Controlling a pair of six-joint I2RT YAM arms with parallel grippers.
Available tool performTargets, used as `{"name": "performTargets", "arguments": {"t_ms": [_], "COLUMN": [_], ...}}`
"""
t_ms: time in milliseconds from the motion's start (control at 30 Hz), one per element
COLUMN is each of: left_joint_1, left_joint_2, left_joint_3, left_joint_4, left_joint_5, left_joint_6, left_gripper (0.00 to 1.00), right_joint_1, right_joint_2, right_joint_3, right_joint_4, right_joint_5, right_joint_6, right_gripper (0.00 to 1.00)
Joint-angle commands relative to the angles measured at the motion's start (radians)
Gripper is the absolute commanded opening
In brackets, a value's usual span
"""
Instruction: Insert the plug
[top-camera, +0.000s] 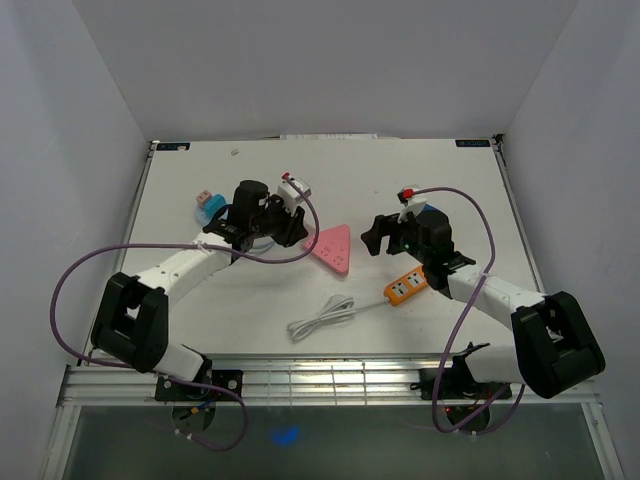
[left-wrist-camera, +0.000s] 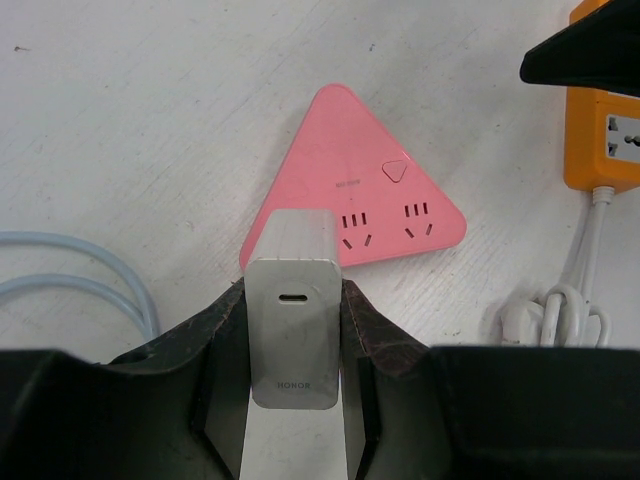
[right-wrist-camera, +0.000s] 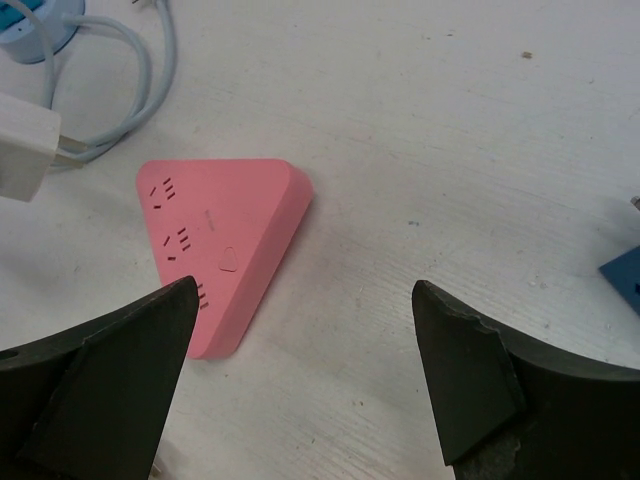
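Note:
My left gripper (left-wrist-camera: 293, 292) is shut on a white charger plug (left-wrist-camera: 293, 330), which stands upright between the fingers. The plug hangs just left of and above the pink triangular power strip (left-wrist-camera: 355, 185), whose socket slots face up. In the right wrist view the plug (right-wrist-camera: 22, 150) shows its prongs pointing toward the strip (right-wrist-camera: 215, 245) without touching it. From above, the left gripper (top-camera: 297, 230) sits at the strip's (top-camera: 333, 248) left side. My right gripper (top-camera: 375, 237) is open and empty, hovering right of the strip with bare table between its fingers (right-wrist-camera: 130, 340).
An orange power strip (top-camera: 405, 287) lies under my right arm, its white cord coiled (top-camera: 322, 318) near the front edge. A blue object (top-camera: 208, 205) with a pale blue cable (right-wrist-camera: 130, 70) sits at the back left. Another blue item (right-wrist-camera: 625, 275) is on the table.

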Motion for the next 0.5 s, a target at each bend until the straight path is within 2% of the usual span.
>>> {"name": "performTargets", "arguments": {"t_ms": [0, 467], "left_joint_1": [-0.001, -0.001], "left_joint_2": [0.008, 0.103], "left_joint_3": [0.003, 0.023], "left_joint_4": [0.066, 0.095], "left_joint_5": [0.008, 0.010], "left_joint_6": [0.014, -0.012], "left_gripper": [0.00, 0.00], "right_joint_1": [-0.006, -0.021], "right_joint_2": [-0.018, -0.016], "right_joint_3": [-0.007, -0.015], "right_joint_4": [0.079, 0.082], "right_joint_5": [0.038, 0.040], "right_joint_6": [0.024, 0.028], "right_gripper": [0.93, 0.93]}}
